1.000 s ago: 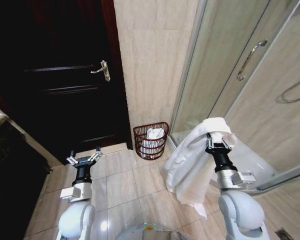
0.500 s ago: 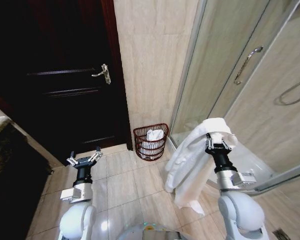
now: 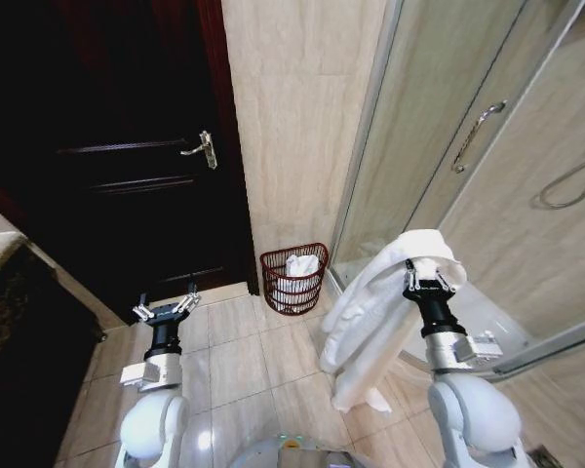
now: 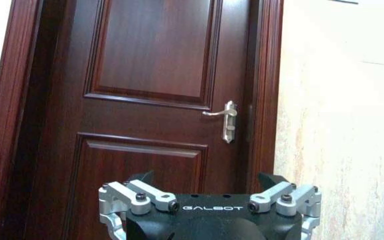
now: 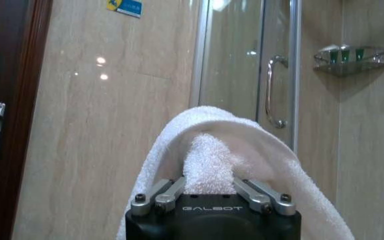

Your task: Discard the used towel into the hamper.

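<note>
Since a second ago the whole head view has slid, so the camera moved; the towel hangs from the right hand as before, its tail still down at the floor tiles. That hand is closed on a bunch of towel. Ahead stands the hamper, against the marble wall beside the dark door, already holding white cloth. Left hand waits low, spread open, empty. To do this well, I'd bring the towel squarely over the rim before letting go. "GALBOT" reads on both wrists.
</note>
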